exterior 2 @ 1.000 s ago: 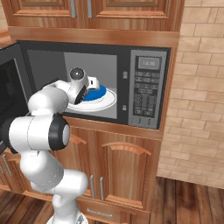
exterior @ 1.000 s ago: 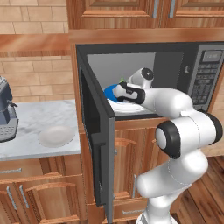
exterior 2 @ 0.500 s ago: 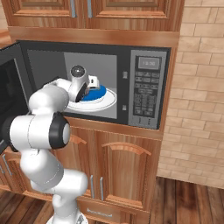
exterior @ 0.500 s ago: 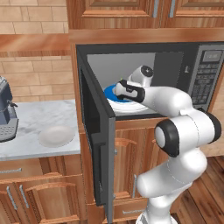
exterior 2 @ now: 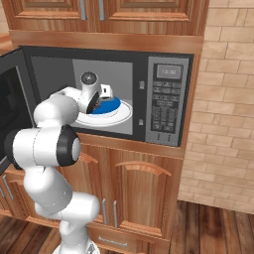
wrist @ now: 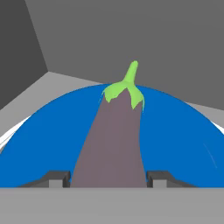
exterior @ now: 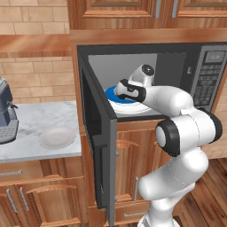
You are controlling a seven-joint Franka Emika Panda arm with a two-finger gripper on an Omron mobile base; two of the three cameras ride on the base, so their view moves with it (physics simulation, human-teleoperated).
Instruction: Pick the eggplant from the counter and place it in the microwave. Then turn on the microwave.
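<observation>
**Arm reaches into the open microwave, eggplant clamped between its fingers over the blue plate**

In the left base view, the far left edge holds a grey coffee machine (exterior: 7, 113) standing on the counter (exterior: 31, 122), with a pale round dish (exterior: 56, 138) lying on the marble toward the centre left. Next comes the microwave door (exterior: 98, 146), swung open and seen almost edge-on in the middle of the frame. Right of it, the microwave (exterior: 208, 77) cavity occupies the upper centre, and the button panel sits at the upper right. The white arm rises from the lower right, bends at a dark-ringed elbow at centre right, and stretches its forearm leftward and slightly up into the cavity; the gripper (exterior: 120, 91) sits at the cavity's left, just over a blue plate (exterior: 113, 94) that rests on the white turntable (exterior: 133, 108).

In the right base view the arm climbs from the lower left, folds at the elbow at centre left, and passes rightward into the cavity, the wrist turned so the hand points toward the back wall above the blue plate (exterior 2: 110, 105).

In the hand view the eggplant (wrist: 114, 140) runs from bottom centre up to the middle of the frame, its green stem pointing toward the grey back wall. The two fingertips (wrist: 56, 179) press against its flanks at lower left and lower right, clamped on it, above the blue plate (wrist: 175, 135).
</observation>
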